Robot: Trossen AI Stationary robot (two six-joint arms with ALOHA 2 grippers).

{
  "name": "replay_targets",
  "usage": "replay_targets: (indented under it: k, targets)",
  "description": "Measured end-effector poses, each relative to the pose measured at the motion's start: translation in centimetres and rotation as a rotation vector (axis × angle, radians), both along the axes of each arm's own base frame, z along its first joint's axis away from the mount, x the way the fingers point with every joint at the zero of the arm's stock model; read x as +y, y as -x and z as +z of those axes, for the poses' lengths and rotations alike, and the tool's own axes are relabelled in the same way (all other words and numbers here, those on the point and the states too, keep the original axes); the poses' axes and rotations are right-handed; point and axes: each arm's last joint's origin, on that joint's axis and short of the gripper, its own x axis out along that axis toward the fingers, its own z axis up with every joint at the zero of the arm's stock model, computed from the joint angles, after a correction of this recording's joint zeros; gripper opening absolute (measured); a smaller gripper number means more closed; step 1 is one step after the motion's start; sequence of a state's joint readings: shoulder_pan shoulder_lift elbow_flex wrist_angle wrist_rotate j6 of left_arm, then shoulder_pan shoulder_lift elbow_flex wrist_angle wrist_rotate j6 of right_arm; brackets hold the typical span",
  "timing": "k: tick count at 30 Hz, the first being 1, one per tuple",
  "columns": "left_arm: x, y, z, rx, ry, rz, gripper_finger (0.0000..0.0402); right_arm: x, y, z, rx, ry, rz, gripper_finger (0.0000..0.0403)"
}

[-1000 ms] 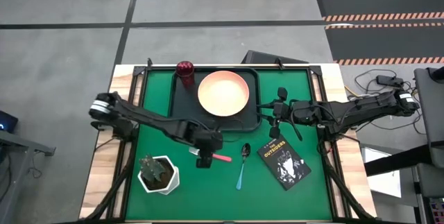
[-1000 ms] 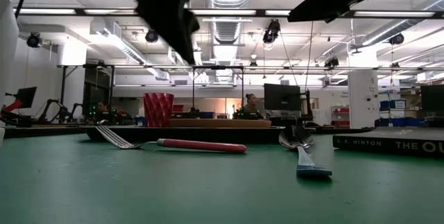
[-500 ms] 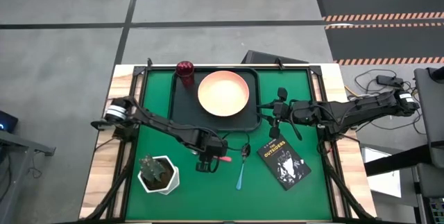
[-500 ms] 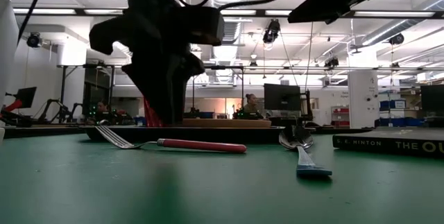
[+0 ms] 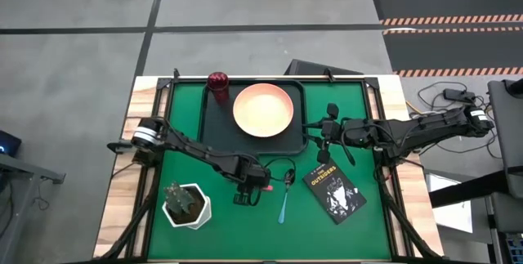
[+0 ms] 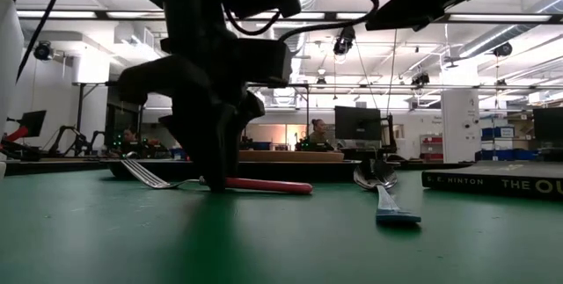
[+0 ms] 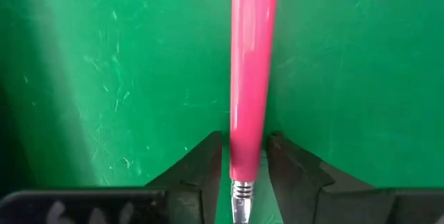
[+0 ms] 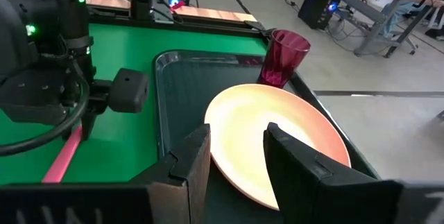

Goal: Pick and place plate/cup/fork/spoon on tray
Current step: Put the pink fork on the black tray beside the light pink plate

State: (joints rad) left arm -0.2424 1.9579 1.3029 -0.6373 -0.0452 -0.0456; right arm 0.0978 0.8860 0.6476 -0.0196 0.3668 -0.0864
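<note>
The fork lies flat on the green mat, its pink handle running away from my left wrist camera. My left gripper is down at the mat, open. Its fingers stand on either side of the handle near the metal neck, with narrow gaps. In the low view my left gripper reaches the mat over the fork. The spoon lies to the fork's right. The plate and the cup stand on the tray. My right gripper is open and empty over the tray's right rim.
A black book lies on the mat right of the spoon. A white pot with a plant stands near the front left, close to my left arm. The cup stands at the tray's far left corner.
My left gripper has come down onto the mat and gone a little toward the table's right and near edges, so its fingers now straddle the fork's handle. The fork has stayed where it lay.
</note>
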Motion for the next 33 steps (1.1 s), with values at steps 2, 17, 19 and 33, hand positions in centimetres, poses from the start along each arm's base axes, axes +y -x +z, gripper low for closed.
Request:
replay_targets:
  k: [2, 17, 19, 33]
  targets:
    - [-0.1, -0.1, -0.2, 0.006, -0.001, -0.001, 0.0078, 0.0, 0.0, 0.0, 0.001, 0.0, 0.0, 0.0123]
    - [-0.4, 1.0, 2.9, 0.003, -0.095, -0.284, 0.003, 0.0, 0.0, -0.1, 0.008, 0.003, 0.001, 0.0123]
    - [-0.7, 1.5, 4.1, -0.003, -0.121, -0.377, 0.003, 0.0, 0.0, -0.1, 0.01, 0.003, 0.001, 0.0123]
    - [4.8, 5.5, 10.1, 0.157, -0.596, -0.914, 0.003, 0.0, 0.1, -0.2, 0.018, -0.018, -0.008, 0.0123]
